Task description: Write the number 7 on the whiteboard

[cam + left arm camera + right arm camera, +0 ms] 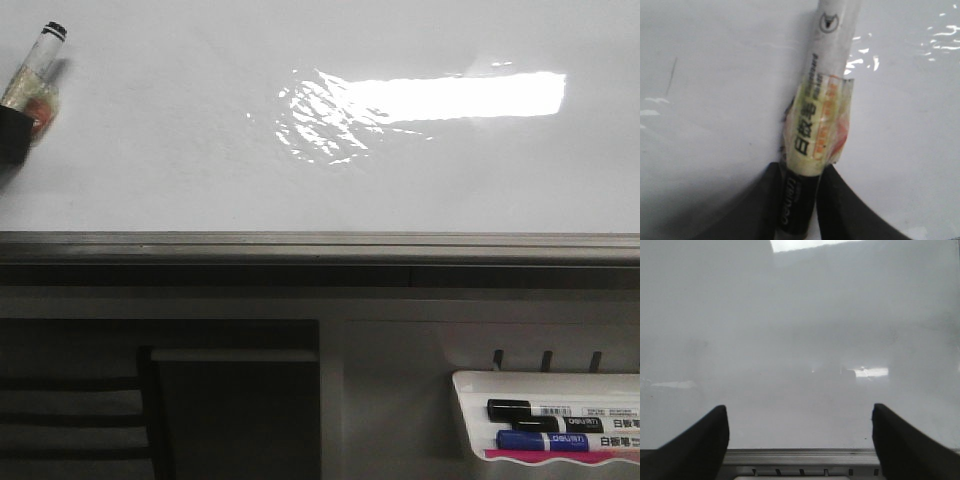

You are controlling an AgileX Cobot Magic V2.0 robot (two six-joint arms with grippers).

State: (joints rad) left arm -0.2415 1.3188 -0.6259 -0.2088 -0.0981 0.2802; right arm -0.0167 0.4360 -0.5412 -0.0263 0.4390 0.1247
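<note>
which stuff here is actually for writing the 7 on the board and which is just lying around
For the job:
- large glossy white whiteboard with grey frame
- white-barrelled marker with yellow label, clamped in the left gripper
- faint thin dark stroke on the board

Lying about:
- small white marker tray
- black-capped marker and blue-capped marker in it
- right gripper, open, empty

Most of the whiteboard looks wide open to us. Only our left gripper with its marker crowds the far left edge, and the marker tray sits below the frame, lower right.
</note>
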